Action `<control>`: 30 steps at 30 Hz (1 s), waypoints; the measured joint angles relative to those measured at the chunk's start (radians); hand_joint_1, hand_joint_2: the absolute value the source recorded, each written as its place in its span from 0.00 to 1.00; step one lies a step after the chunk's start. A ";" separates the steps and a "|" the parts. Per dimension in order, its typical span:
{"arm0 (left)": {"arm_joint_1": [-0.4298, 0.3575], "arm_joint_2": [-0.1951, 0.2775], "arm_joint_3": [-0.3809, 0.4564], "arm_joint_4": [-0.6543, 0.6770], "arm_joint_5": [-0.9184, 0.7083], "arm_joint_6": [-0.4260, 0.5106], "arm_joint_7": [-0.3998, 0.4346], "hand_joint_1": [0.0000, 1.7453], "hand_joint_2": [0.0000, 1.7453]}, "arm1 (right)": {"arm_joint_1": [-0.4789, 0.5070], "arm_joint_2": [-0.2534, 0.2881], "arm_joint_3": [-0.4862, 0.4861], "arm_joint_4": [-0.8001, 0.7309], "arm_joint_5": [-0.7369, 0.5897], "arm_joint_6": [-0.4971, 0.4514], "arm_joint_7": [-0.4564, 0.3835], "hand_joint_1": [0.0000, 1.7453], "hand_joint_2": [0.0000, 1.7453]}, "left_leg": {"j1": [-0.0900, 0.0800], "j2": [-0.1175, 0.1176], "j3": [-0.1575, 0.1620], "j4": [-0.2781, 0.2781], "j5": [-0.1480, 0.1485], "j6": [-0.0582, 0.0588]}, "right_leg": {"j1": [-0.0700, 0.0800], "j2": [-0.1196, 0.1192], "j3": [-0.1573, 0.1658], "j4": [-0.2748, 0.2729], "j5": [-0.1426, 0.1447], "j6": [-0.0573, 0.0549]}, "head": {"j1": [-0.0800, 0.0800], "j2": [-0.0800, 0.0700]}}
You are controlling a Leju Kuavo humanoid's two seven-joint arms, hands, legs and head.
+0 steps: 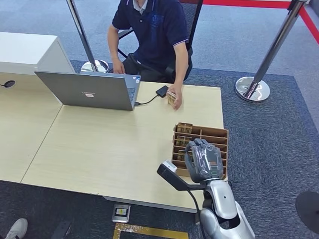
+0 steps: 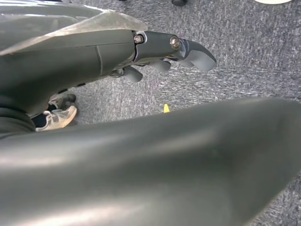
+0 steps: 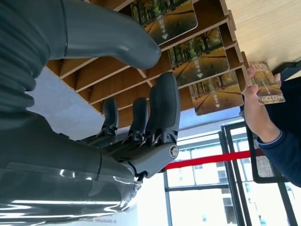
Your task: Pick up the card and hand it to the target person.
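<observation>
The table (image 1: 112, 144) takes up most of the room in front of the robot, with a laptop (image 1: 90, 90) at its far side and a person (image 1: 154, 35) seated behind, one hand on a small stack of cards (image 1: 172, 97) near the table's far edge. Nearer the robot, at the table's right end, sits a wooden rack (image 1: 216, 137) with cards (image 3: 199, 59) standing in its slots. The right hand (image 1: 203, 160) hovers over the rack, fingers (image 3: 165, 108) curled toward the slots but holding nothing I can make out. The left hand (image 2: 167, 52) hangs by the floor, empty, fingers loosely apart. By my reckoning the pick is not yet made, and the handover is all to come.
</observation>
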 joint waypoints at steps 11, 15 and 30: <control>-0.008 0.000 0.000 0.000 -0.003 0.000 0.003 0.00 0.00 | -0.021 0.004 -0.002 0.053 -0.015 -0.004 0.002 0.52 1.00 | 0.000 0.000 0.000 0.000 0.000 0.000 | 0.000 0.000 0.000 0.000 0.000 0.000 | 0.000 0.000; -0.008 0.000 0.000 0.000 -0.005 0.000 0.004 0.00 0.00 | -0.031 0.009 -0.002 0.077 -0.017 -0.005 -0.002 0.53 1.00 | 0.000 0.000 0.000 0.000 0.000 0.000 | 0.000 0.000 0.000 0.000 0.000 0.000 | 0.000 0.000; -0.008 0.000 0.000 0.002 -0.005 0.000 0.005 0.00 0.00 | -0.061 0.022 -0.003 0.148 -0.031 -0.017 -0.011 0.50 1.00 | 0.000 0.000 0.000 0.000 0.000 0.000 | 0.000 0.000 0.000 0.000 0.000 0.000 | 0.000 0.000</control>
